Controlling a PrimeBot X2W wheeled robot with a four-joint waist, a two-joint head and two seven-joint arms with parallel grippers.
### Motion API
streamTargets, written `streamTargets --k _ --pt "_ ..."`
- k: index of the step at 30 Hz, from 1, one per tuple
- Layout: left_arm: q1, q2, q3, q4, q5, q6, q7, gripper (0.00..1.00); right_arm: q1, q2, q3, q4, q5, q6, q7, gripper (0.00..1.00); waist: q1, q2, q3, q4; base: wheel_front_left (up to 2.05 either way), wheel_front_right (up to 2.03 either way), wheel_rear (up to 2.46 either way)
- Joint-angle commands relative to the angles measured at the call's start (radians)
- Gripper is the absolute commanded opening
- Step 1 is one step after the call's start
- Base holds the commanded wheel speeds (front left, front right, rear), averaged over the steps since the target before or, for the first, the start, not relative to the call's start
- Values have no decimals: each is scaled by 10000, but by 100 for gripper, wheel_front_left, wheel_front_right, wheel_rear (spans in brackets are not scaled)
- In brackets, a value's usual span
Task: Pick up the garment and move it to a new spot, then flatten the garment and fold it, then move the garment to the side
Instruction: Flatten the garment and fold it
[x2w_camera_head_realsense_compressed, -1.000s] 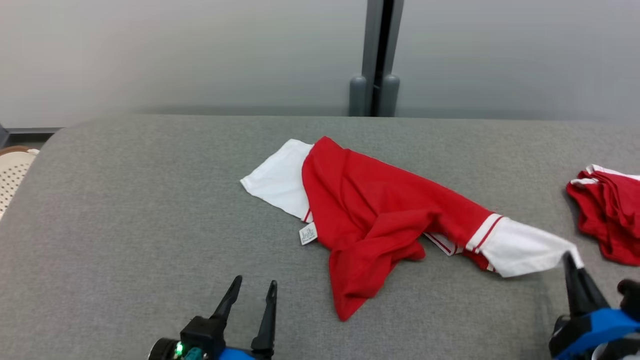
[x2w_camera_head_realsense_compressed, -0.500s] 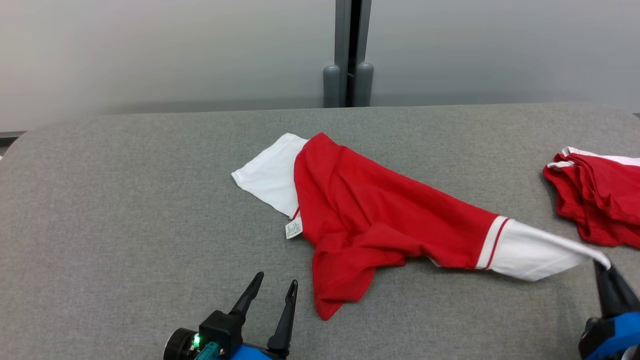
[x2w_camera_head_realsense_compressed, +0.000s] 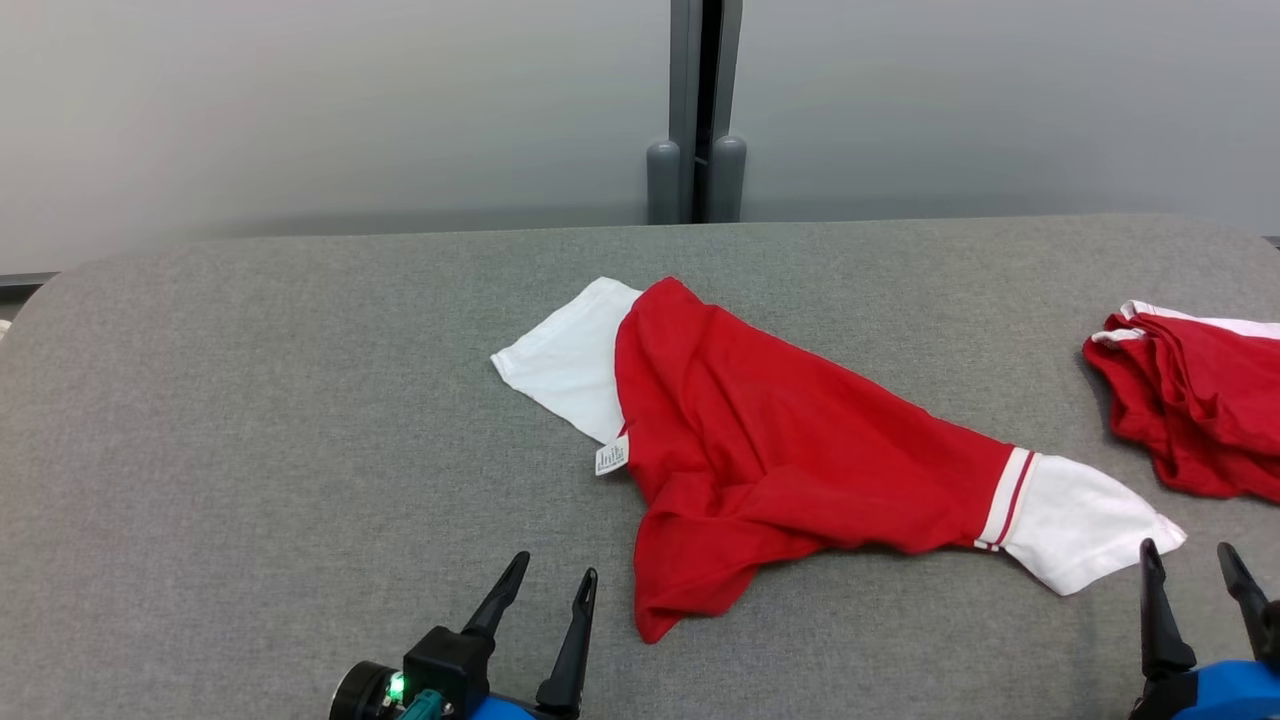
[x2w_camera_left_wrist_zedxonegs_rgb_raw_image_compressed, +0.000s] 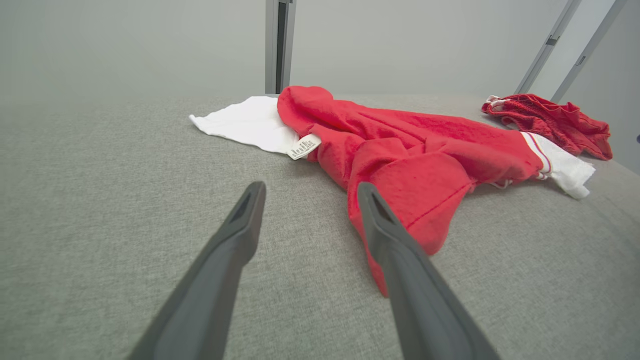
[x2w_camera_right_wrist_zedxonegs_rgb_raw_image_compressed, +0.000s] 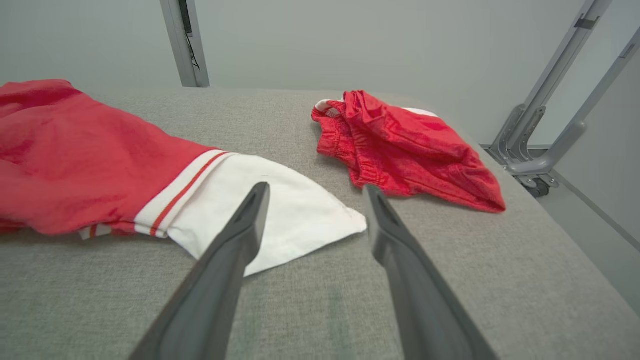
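Surface: grey woven-fabric table (x2w_camera_head_realsense_compressed: 250, 450), far corners rounded, set before a pale grey wall (x2w_camera_head_realsense_compressed: 300, 100) with a grey upright post (x2w_camera_head_realsense_compressed: 697, 110) at the far middle.

Item 1: red shirt with white sleeves (x2w_camera_head_realsense_compressed: 780, 450), lying rumpled across the table's middle. One sleeve points far-left, the other near-right. The small white care label (x2w_camera_head_realsense_compressed: 611, 457) at its left edge has print too small to read.

Item 2: crumpled red garment with white trim (x2w_camera_head_realsense_compressed: 1190, 400), at the far right and cut off by the head view's edge.

Left gripper (x2w_camera_head_realsense_compressed: 555, 567): near, just left of the shirt's red hem, jaws apart, empty.

Right gripper (x2w_camera_head_realsense_compressed: 1187, 548): jaws apart, empty, just beside the near-right sleeve's tip.
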Motion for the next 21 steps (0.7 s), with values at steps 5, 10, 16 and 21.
streamTargets --k 5,10,16,21 --pt "-118 1 -94 154 158 -72 -31 100 136 346 110 -65 -34 0 -7 100 0 0 33 -135 0 0 0" --pt "-627 7 -596 622 -31 -145 -31 100 -192 510 454 -219 36 0 -7 100 0 0 346 -338 0 0 0" --pt "-1331 -2 -1489 1600 -680 -169 -32 100 -478 594 840 -319 39 0 -7 100 0 0 705 -623 0 0 0" --pt "-1610 12 -2295 2265 -1301 -143 -31 100 -540 618 897 -282 107 0 -7 100 0 0 803 -733 0 0 0"
